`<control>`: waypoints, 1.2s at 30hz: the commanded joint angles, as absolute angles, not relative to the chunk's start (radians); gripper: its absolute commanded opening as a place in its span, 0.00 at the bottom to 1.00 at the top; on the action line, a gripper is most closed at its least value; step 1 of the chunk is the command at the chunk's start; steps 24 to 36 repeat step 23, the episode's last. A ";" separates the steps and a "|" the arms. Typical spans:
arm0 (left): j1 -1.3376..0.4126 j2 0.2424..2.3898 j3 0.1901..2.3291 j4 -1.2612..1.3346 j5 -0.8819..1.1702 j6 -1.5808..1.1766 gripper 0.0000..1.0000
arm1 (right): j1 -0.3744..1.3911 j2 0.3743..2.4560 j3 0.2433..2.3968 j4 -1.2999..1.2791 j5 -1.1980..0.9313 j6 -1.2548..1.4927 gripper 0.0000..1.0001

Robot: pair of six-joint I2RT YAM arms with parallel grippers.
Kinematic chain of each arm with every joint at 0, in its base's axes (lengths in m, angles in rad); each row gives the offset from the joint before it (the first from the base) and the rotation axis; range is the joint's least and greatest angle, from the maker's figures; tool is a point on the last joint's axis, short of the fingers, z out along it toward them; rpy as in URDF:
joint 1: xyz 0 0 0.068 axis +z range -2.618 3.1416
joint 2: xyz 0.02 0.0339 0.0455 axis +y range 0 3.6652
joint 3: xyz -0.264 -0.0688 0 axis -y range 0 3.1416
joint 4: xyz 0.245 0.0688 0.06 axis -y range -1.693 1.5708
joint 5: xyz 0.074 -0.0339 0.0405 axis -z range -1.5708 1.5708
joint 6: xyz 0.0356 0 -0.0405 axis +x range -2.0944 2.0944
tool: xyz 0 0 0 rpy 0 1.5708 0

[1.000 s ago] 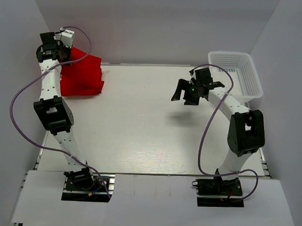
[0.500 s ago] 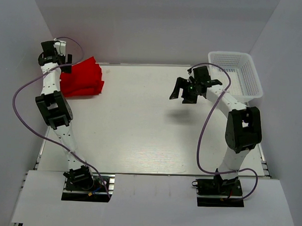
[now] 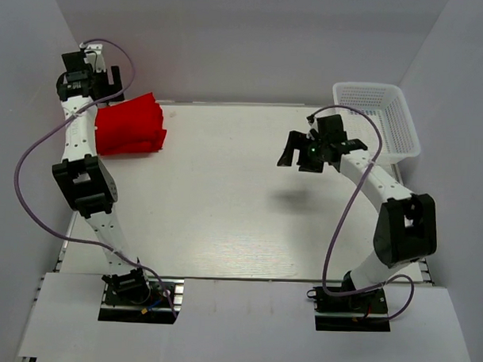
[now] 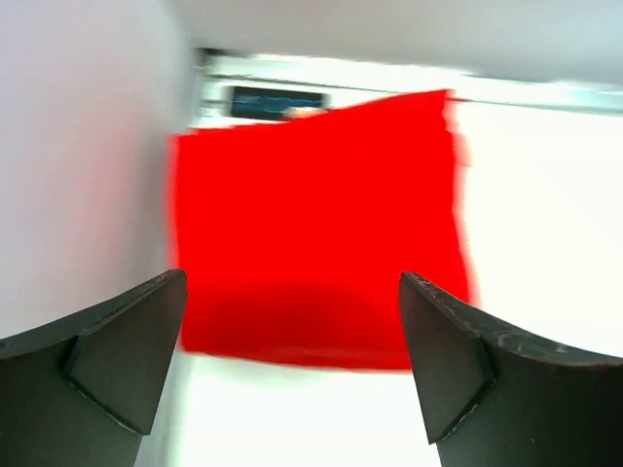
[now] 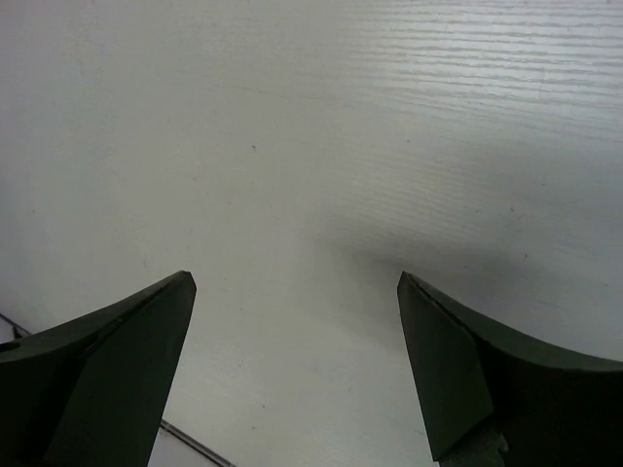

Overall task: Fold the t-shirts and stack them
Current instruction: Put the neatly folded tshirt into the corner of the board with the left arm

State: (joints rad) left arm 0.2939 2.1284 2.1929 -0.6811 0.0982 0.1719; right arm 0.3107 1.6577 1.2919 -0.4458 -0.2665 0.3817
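At the desk's far left corner lies a folded pile of bright red cloth t-shirts. Above it hangs the left two-finger gripper, jaws spread wide, holding nothing. Over bare desk toward the right, the right gripper is equally wide and empty, near the white plastic mesh basket at the far right corner.

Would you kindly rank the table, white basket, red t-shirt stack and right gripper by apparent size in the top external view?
1. table
2. white basket
3. red t-shirt stack and right gripper: similar; the gripper hangs nearer the camera, so unranked.
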 commanded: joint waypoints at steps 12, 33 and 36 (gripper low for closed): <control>-0.307 1.355 1.154 -0.426 0.094 -0.264 1.00 | 0.310 1.192 0.800 -0.313 -0.198 0.403 0.90; -0.408 1.201 1.057 -0.501 -0.058 -0.302 1.00 | 0.308 1.005 0.641 -0.232 -0.184 0.419 0.90; -0.408 1.201 1.057 -0.501 -0.058 -0.302 1.00 | 0.308 1.005 0.641 -0.232 -0.184 0.419 0.90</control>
